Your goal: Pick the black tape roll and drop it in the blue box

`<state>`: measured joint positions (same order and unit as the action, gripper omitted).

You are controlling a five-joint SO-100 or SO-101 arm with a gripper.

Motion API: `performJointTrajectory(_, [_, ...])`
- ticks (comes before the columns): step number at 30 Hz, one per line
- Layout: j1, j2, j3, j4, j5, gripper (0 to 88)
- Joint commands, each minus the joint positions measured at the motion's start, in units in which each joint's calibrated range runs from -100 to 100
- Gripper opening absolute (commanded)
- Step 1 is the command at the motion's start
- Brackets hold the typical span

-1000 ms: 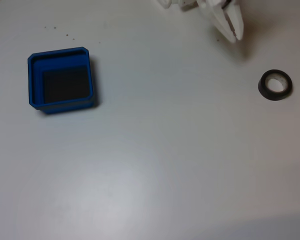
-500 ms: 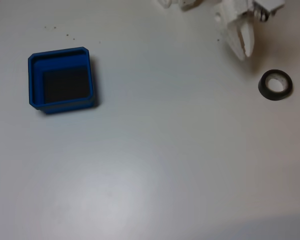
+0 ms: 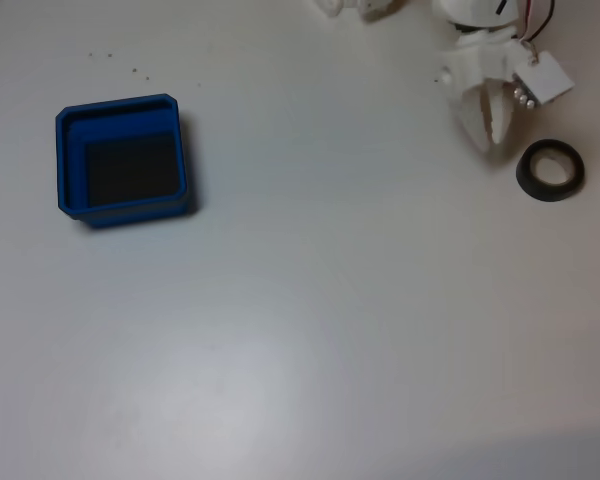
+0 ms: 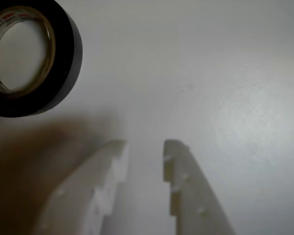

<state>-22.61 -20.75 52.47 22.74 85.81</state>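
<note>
White worktop (image 3: 310,330) fills the fixed view, bare across the lower half, w/ a few dark specks at upper left. Blue box (image 3: 70,165) sits at mid-left, dark floor showing, nothing in it; well apart at right edge lies the black tape roll (image 3: 525,178), flat on the worktop, pale core up. Just above-left of the roll, upper right of frame, the white tool (image 3: 495,143) points down w/ fingers a narrow gap apart, holding nothing; wrist view has the tool (image 4: 143,147) at bottom centre, roll (image 4: 66,58) at upper left, not touching.
</note>
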Motion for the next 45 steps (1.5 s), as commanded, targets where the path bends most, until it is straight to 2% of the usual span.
performJointTrajectory(1, [-2.2,-0.2,-8.0,8.4,-0.3,1.2])
performJointTrajectory(3, [-3.2,-0.2,-12.0,13.6,-0.7,1.2])
performJointTrajectory(7, [-5.3,1.3,-19.5,20.6,-5.3,1.2])
performJointTrajectory(14, [-8.4,14.0,-30.0,23.5,-10.5,1.2])
performJointTrajectory(24, [-6.3,18.8,-33.6,23.5,-10.8,1.9])
performJointTrajectory(30, [-6.0,18.9,-34.9,23.5,-15.2,1.9])
performJointTrajectory(36, [-6.0,18.9,-35.1,23.5,-15.7,2.2])
performJointTrajectory(45, [-6.2,24.5,-36.7,22.8,-15.7,15.4])
